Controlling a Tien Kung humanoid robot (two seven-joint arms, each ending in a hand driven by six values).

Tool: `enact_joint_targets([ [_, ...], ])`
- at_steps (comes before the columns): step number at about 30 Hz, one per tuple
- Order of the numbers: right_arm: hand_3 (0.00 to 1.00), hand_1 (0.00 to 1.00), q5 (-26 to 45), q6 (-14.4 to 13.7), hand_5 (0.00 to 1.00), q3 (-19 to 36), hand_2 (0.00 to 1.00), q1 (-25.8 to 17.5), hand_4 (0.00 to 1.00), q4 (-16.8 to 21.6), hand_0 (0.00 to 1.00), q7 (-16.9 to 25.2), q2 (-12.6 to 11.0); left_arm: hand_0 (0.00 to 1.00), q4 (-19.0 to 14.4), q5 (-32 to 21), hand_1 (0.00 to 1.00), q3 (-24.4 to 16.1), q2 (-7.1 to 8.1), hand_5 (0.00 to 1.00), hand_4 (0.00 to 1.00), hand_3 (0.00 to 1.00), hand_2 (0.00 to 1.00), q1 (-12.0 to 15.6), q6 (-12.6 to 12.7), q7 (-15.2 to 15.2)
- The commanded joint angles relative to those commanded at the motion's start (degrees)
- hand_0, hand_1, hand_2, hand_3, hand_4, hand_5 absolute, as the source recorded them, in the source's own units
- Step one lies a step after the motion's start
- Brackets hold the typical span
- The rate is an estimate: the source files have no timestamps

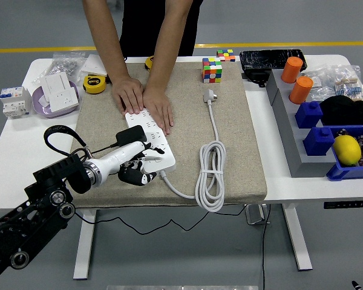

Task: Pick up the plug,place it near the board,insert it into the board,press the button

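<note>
Meanwhile, left hand (135, 164) fingers curl empty beside the white board (150, 142); grey plug (210, 95) lies apart.

On the counter (272, 181) lie one beige mat (230, 151), one white power strip (154, 148) with one coiled cable (210, 178) ending in one plug (210, 95), two colour cubes (212, 69), two yellow tape measures (95, 84), two orange cylinders (292, 69), two blue blocks (308, 113), one lemon (346, 149), one black tray (271, 58), and one white socket plate (59, 90). One robot hand (136, 166) is in view, and one person shows two hands (159, 109) pressed on the strip's far end.
</note>
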Motion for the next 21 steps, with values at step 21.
enact_joint_targets([
  [21, 0.763, 0.754, 0.2, 0.0, 0.952, -0.1, 0.740, -0.1, 0.998, 0.0, 0.825, 0.0, -0.1, 0.147, 1.5, 1.8, 0.022, 0.6, 0.19, 0.002, 0.666, 0.840, 0.144, 0.2, -1.7, 1.0],
])
